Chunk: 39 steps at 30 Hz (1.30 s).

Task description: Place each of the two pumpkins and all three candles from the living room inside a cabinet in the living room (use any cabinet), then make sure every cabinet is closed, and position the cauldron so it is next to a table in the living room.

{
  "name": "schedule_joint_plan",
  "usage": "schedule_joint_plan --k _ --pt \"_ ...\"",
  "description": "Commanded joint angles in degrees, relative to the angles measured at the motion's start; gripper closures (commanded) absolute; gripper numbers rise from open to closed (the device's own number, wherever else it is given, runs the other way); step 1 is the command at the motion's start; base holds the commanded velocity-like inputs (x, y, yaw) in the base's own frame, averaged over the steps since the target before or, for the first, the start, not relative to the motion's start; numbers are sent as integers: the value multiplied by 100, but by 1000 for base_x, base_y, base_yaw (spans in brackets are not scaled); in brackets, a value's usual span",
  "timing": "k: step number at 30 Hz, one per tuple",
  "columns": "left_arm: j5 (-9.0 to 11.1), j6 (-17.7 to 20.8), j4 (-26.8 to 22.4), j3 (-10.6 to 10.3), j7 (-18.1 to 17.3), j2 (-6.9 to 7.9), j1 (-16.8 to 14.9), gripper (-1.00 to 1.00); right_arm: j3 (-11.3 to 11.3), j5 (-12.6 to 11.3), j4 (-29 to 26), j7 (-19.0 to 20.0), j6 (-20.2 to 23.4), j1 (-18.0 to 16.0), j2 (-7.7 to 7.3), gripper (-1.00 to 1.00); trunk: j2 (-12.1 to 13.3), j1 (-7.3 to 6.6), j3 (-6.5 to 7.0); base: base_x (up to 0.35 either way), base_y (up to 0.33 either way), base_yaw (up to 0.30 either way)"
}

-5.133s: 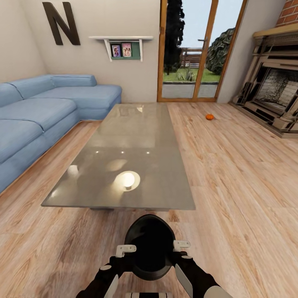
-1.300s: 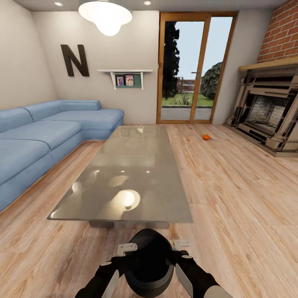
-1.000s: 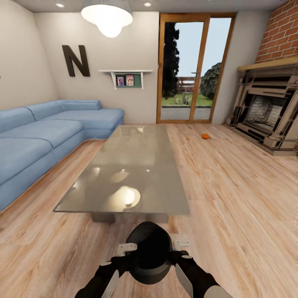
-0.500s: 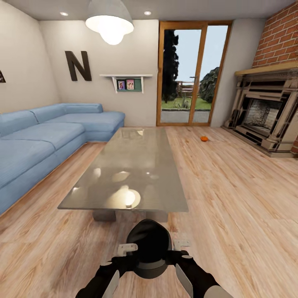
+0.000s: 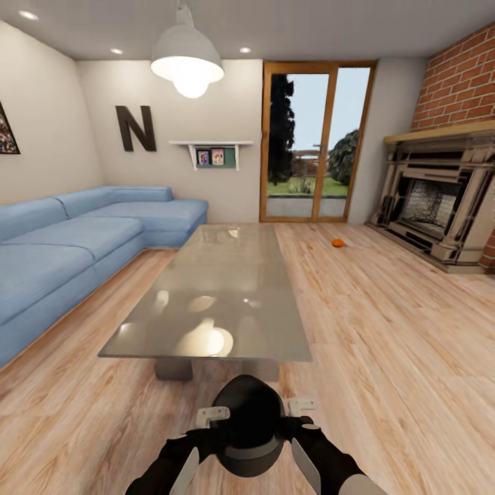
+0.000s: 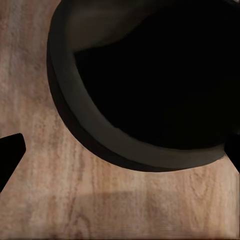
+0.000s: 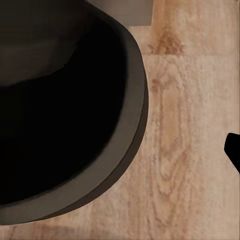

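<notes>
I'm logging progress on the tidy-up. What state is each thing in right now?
Cauldron: upright, empty, held between both arms near the table's end.
Table: top bare.
Pumpkin: loose on the floor near the fireplace.
Ceiling lamp: lit.
Glass door: looks shut.

Both black arms are reaching forward and inward, left gripper (image 5: 210,415) and right gripper (image 5: 301,406) facing each other.

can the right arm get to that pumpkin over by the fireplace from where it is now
Probably not. The pumpkin lies far across the floor near the fireplace, while the right claw is down beside the cauldron, at the table's near end. The base would have to drive over first.
</notes>
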Motion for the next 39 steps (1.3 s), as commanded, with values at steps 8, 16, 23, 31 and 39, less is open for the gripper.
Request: schedule_joint_plan --k 8,16,23,31,39 --pt "235 60 -13 -11 18 11 -2 -100 48 -56 -10 -48 31 -2 -5 -100 9 -22 172 0 0 0" --pt "440 55 -181 9 20 44 5 -100 48 -56 -11 -48 34 -2 -5 -100 291 -178 320 0 0 0" --pt "451 54 -193 15 20 56 6 -100 48 -56 -12 -48 34 -3 -5 -100 572 -332 446 -6 0 0" --pt "438 48 -194 -8 21 49 6 -100 22 -64 -18 -43 27 -3 -37 -100 892 -507 589 -287 0 0" --pt "437 38 -200 -9 23 56 6 -100 20 -65 -40 -39 27 -3 -45 -100 1213 -683 733 -344 0 0"
